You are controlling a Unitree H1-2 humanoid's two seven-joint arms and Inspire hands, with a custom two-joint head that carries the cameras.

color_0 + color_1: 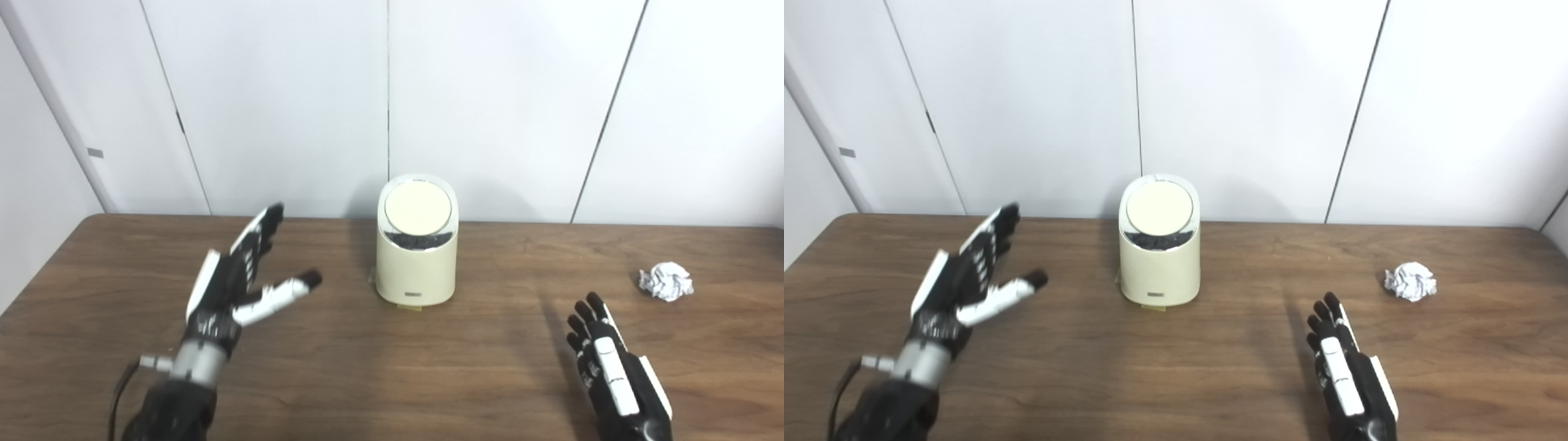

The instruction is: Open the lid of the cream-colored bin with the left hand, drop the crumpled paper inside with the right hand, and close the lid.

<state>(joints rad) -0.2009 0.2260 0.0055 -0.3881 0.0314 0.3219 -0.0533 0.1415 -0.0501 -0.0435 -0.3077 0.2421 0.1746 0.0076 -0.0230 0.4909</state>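
A cream-colored bin (416, 269) stands at the back middle of the wooden table (392, 367). Its round lid (418, 207) is shut, and a dark glossy strip shows below its front edge. A crumpled white paper ball (666, 281) lies on the table at the right. My left hand (239, 275) is open and raised left of the bin, fingers spread, holding nothing. My right hand (606, 361) is open low near the table's front right, left of and nearer than the paper, holding nothing.
White wall panels (392, 104) stand right behind the table's back edge. The table's left edge runs diagonally at the far left (43, 269).
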